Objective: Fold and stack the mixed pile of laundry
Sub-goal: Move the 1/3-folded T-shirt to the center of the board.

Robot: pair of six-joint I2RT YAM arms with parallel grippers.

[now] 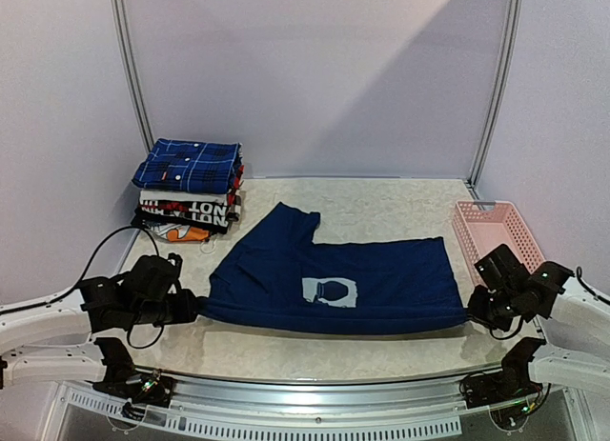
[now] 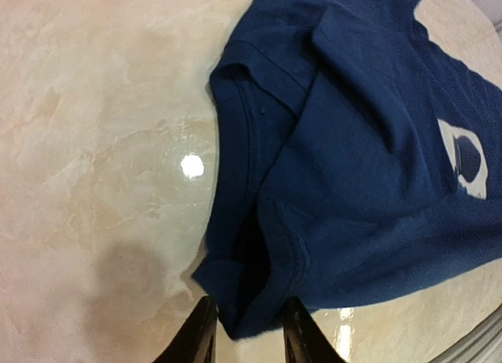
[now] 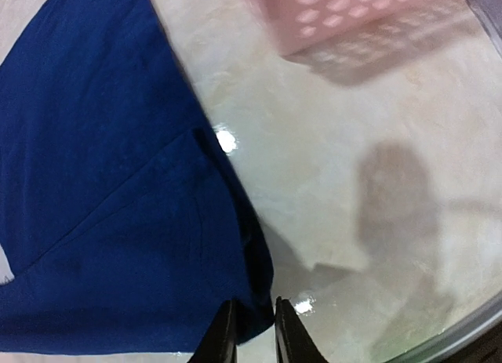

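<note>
The navy T-shirt [image 1: 324, 274] lies spread flat across the table, folded lengthwise, its pale-blue print [image 1: 329, 290] facing up. My left gripper [image 1: 195, 308] is at its left end. In the left wrist view the fingers [image 2: 247, 332] stand apart around the collar-end corner of the T-shirt [image 2: 353, 143]. My right gripper [image 1: 470, 312] is at the right end, and its fingers [image 3: 249, 332] are slightly parted around the hem corner of the T-shirt [image 3: 102, 183]. The dark-blue plaid shirt [image 1: 191, 165] lies folded on top of a stack at the back left.
Under the plaid shirt lie folded white and black garments with white letters [image 1: 186, 212]. A pink lattice basket [image 1: 496, 227] stands at the right, just beyond my right gripper; it is also in the right wrist view [image 3: 353, 10]. The table's front edge runs close in front of both grippers.
</note>
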